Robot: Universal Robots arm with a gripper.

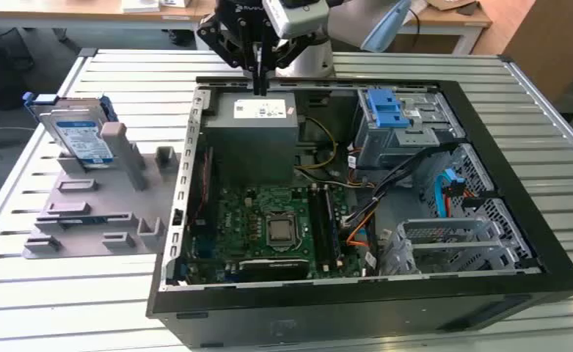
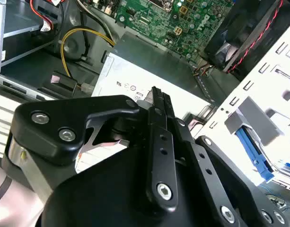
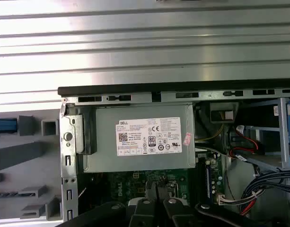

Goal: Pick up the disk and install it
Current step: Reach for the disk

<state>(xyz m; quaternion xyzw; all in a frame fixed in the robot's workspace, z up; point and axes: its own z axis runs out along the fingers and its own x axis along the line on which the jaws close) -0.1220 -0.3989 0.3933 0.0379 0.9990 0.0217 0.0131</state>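
entry: one gripper (image 1: 260,88), black, two-fingered. in both wrist views the fingers lie pressed together with nothing between them; a hairline gap may hide at the tips, but we read it as closed and empty. it hangs point-down over the far edge of the open computer case (image 1: 365,308), just above the grey metal box (image 1: 254,139) that carries one white sticker (image 1: 260,110).

entry: one disk (image 1: 78,133), silver with a blue-and-white label and blue rails. it stands on edge in the grey holder (image 1: 90,220) on the slatted table (image 1: 61,308), outside the case. from the gripper it lies toward the exterior view's left, well apart, with the case wall between them. its long axis runs upward with a slight lean, and the label faces the exterior camera. we judge the pick not yet begun: claw and disk are nowhere near touching.

a blue strip (image 3: 4,125) at the edge of the first wrist view is probably the disk's rail seen end-on, though we cannot be sure.

further items, one of each:
- green motherboard (image 1: 266,220), flat on the case floor
- bright blue latch piece (image 1: 388,108), on the far drive bay
- bare metal cage (image 1: 453,238), on the exterior view's right, nothing seated in it
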